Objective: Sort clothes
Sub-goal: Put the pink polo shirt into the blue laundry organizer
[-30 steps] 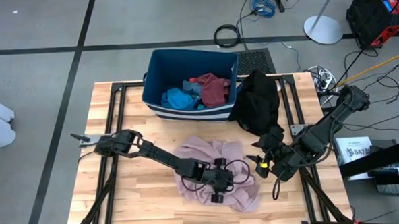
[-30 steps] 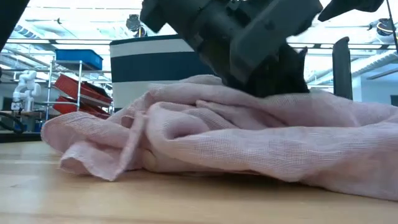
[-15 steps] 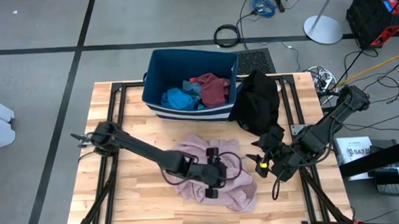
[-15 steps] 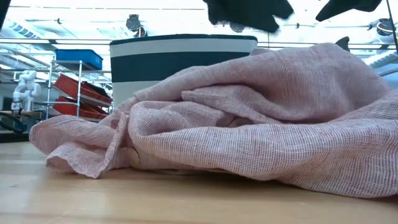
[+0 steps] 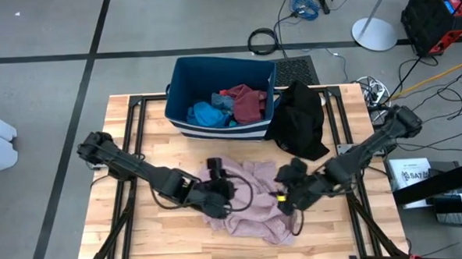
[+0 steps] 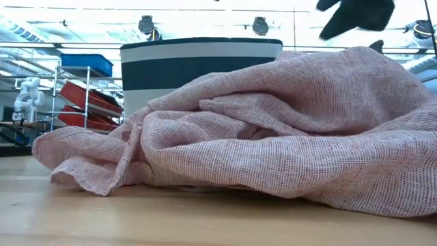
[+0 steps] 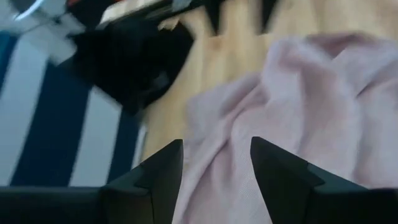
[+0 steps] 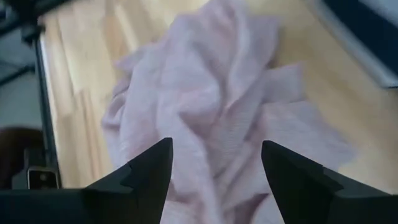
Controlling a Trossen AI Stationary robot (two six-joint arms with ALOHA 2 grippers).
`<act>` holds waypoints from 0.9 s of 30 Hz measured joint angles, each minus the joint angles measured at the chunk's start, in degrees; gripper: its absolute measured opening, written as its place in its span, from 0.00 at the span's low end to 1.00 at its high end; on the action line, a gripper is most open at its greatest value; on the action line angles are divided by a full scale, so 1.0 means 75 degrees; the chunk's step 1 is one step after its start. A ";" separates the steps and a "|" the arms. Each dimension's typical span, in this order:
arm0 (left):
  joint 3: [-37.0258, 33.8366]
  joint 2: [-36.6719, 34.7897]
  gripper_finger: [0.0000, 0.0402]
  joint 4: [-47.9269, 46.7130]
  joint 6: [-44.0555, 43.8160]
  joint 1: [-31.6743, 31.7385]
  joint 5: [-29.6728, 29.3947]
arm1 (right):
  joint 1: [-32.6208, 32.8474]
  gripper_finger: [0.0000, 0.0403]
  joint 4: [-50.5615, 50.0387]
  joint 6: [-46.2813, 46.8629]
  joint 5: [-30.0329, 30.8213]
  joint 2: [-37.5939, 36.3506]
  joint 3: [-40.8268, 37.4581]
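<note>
A pale pink garment lies crumpled on the wooden table, near its front edge. My left gripper hovers open above the garment's left part, with nothing between its fingers. Over the garment's right edge, my right gripper also hangs open and looks down on the folds. A black garment lies at the far right, its left edge against the bin. Blue and maroon clothes lie inside the bin.
The dark blue bin with white stripes stands at the table's far edge, behind the pink garment. Bare wood is free at the near left. Black frame rails run along the table's sides. Cables and a red crate lie on the floor beyond.
My left gripper has risen off the pink garment and drawn back toward the table's left edge. The garment's middle was pulled up into a higher heap and has stayed so. My right gripper has moved toward the left, over the garment's right edge.
</note>
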 joint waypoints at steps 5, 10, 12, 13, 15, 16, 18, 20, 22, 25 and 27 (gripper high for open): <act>-0.0620 -0.0560 0.49 -0.0184 -0.0631 -0.0171 -0.0578 | -0.0639 0.64 0.0862 -0.1025 -0.1248 0.0798 0.0000; -0.1215 -0.0900 0.49 0.0060 -0.0952 -0.0293 -0.1117 | -0.1270 0.72 0.1133 -0.1550 -0.2223 0.1386 0.0000; -0.1401 -0.0966 0.49 0.0182 -0.0955 -0.0293 -0.1258 | -0.1442 0.74 0.1101 -0.1701 -0.2257 0.1517 -0.0003; -0.1472 -0.0976 0.49 0.0181 -0.0965 -0.0290 -0.1301 | -0.1514 0.74 0.1098 -0.1824 -0.2240 0.1558 -0.0003; -0.1542 -0.0974 0.49 0.0137 -0.1093 -0.0290 -0.1363 | -0.1645 0.74 0.1070 -0.2072 -0.2226 0.1615 -0.0003; -0.1550 -0.0974 0.49 0.0061 -0.1126 -0.0290 -0.1373 | -0.1694 0.74 0.1077 -0.2195 -0.2230 0.1627 -0.0003; -0.1550 -0.0974 0.49 0.0046 -0.1131 -0.0290 -0.1392 | -0.1782 0.74 0.1091 -0.2373 -0.2244 0.1625 -0.0003; -0.1550 -0.0974 0.49 0.0043 -0.1117 -0.0290 -0.1395 | -0.1877 0.74 0.1073 -0.2413 -0.2404 0.1624 -0.0003; -0.1550 -0.0974 0.49 0.0037 -0.1090 -0.0317 -0.1504 | -0.1964 0.74 0.1060 -0.2347 -0.2769 0.1653 -0.0003; -0.1550 -0.0974 0.49 -0.0086 -0.1090 -0.0480 -0.1894 | -0.1981 0.74 0.1090 -0.2334 -0.3005 0.1897 0.0003; -0.1550 -0.0981 0.49 -0.0283 -0.1130 -0.0629 -0.2294 | -0.1981 0.74 0.1089 -0.2286 -0.3017 0.2160 0.0000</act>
